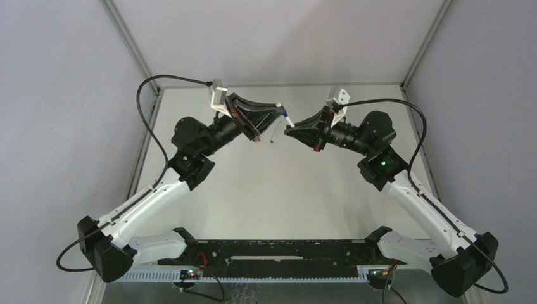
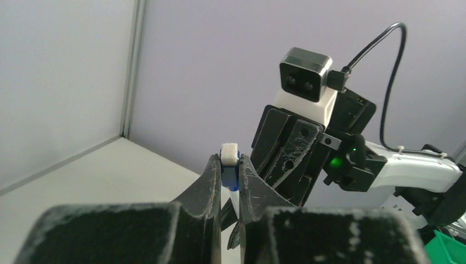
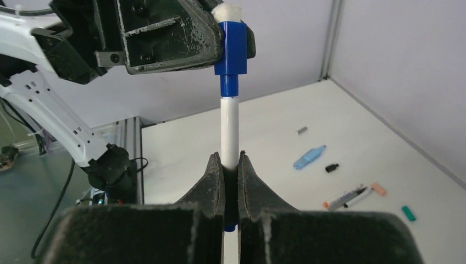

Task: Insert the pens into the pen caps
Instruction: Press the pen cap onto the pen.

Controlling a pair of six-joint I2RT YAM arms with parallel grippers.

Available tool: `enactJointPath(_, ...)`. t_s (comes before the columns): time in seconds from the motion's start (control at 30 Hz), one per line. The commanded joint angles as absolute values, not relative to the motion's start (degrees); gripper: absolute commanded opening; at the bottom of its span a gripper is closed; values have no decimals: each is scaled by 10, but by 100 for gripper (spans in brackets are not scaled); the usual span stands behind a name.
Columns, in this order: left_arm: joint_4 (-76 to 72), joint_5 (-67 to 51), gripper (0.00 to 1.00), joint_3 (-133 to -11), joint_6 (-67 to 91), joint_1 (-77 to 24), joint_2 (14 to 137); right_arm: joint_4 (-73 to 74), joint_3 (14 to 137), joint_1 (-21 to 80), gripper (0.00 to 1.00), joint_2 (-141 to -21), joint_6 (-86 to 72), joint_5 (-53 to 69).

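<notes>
Pen (image 3: 229,132), white barrel: stood clenched upright in my right gripper (image 3: 231,165), clear of the table (image 3: 275,126). Blue pen cap (image 3: 231,47), at twelve o'clock: was pinched by my left gripper (image 2: 229,163). Risk, as I judged it: an off-axis push would slide the barrel through the jaws or twist the cap loose. Nib seating was hidden inside the cap. Loose caps (image 3: 331,168) at four o'clock were too small to sort.

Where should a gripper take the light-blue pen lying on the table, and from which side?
Take the light-blue pen at its middle, probably from straight above, jaws across its length. It lies flat with both long sides free; the black cap lies apart.
</notes>
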State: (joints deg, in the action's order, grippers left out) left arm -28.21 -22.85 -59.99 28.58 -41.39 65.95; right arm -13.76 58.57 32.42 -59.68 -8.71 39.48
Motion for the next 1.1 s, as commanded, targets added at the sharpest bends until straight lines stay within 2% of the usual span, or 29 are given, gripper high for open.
enactJointPath(0.0,-30,-334,0,-543,286,-464,743,-299,659,341,0,-587,-83,366)
enactJointPath(0.17,-51,-419,0,-524,277,-460,745,-417,651,320,0,-595,-164,469)
enactJointPath(0.47,-142,-473,0,-496,286,-459,757,-462,660,323,0,-607,-266,460)
enactJointPath(0.63,-132,-528,0,-486,296,-455,775,-485,686,307,0,-617,-312,485)
enactJointPath(0.77,-128,-533,0,-462,296,-446,783,-502,700,298,0,-620,-331,498)
enactJointPath(0.9,-144,-530,0,-445,308,-441,798,-438,700,315,0,-607,-202,474)
enactJointPath(1.07,-83,-488,0,-455,268,-442,795,-460,706,299,0,-623,-274,478)
